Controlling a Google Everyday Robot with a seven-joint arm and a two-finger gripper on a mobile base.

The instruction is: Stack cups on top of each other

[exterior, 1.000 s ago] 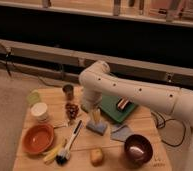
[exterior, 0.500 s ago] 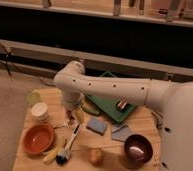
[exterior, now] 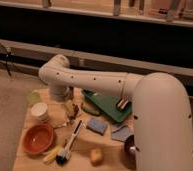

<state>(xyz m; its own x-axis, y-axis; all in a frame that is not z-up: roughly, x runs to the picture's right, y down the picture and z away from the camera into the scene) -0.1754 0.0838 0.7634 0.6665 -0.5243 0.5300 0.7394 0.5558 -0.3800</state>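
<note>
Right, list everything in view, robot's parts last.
pale yellow-green plastic cup: one, pale, far left corner
white round cup: one, white, in front of it
dark grey shiny metal cup: one, grey, behind gripper
wide orange bowl: one, orange, front left
dish brush: one, white handle, dark bristles, front centre
blue sponge: one, blue, centre
grey cloth: one, grey, right of sponge
yellow lump: one, yellow, front edge
green flat tray: one, green, behind sponge
dark brown bowl: one, brown, front right, half hidden
wooden table: one, tan, under everything
white robot arm: one, white, from right
gripper: one, low over table, right of white cup
</note>
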